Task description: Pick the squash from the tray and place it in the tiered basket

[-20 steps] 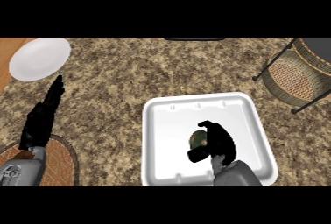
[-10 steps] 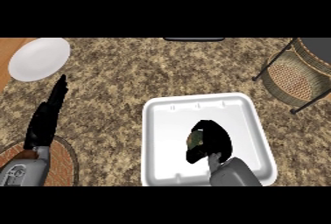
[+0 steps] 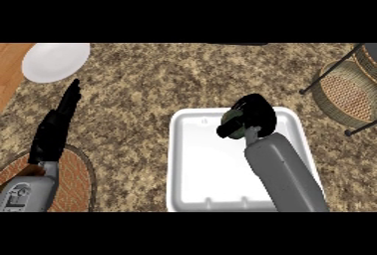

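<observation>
Peeking out as a greenish patch at the left of the curled black fingers, the squash [image 3: 233, 119] sits inside the right robot hand [image 3: 252, 119], which is wrapped round it and hides most of it. Squash and hand show over the upper part of the white tray [image 3: 193, 164], near its far rim; whether the squash touches the tray floor or hangs above it cannot be told from this steep view. The grey forearm runs down across the tray's right half to the lower edge.

Up at the right edge stands the tiered basket [image 3: 344, 94], its woven shelf well apart from the tray. On the far left, the left robot hand [image 3: 57, 127] rests with fingers straight and pressed together, pointing away from the robot, above a round woven mat [image 3: 75, 179]. A white plate [image 3: 55, 62] lies beyond it on the speckled surface [image 3: 147, 99].

As a judgement, the grasp looks done, roughly 1 of 2 stages. Left to do: carry the squash right to the basket and release it there.
</observation>
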You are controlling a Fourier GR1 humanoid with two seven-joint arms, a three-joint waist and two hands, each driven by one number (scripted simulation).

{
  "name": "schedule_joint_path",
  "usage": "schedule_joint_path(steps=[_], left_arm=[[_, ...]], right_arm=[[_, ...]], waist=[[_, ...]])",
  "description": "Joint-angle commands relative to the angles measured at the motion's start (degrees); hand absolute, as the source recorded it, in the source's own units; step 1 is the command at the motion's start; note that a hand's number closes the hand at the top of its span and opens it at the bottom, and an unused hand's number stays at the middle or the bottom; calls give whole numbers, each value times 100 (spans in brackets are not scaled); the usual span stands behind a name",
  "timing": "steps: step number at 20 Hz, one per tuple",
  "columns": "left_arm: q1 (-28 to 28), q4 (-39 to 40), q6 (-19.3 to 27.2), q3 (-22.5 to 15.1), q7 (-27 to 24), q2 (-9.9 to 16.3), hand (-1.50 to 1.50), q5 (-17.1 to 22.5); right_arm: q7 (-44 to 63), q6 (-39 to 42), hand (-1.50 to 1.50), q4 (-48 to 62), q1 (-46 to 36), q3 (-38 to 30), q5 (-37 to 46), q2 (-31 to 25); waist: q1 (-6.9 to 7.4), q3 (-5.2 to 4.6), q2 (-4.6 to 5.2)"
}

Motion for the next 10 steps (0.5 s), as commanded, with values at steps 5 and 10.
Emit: schedule_joint_path(steps=[5,10], left_arm=[[-187,82,-61,-146,22,-120,0,-20],[-259,159,-27,-152,-28,-99,0,-110]], right_arm=[[701,-1498,150,1171,-1931,-1191,1209,-591],[848,-1988,150,1769,-2832,-1214,2487,-1047]], waist=[[243,-3,89],[234,-16,69]])
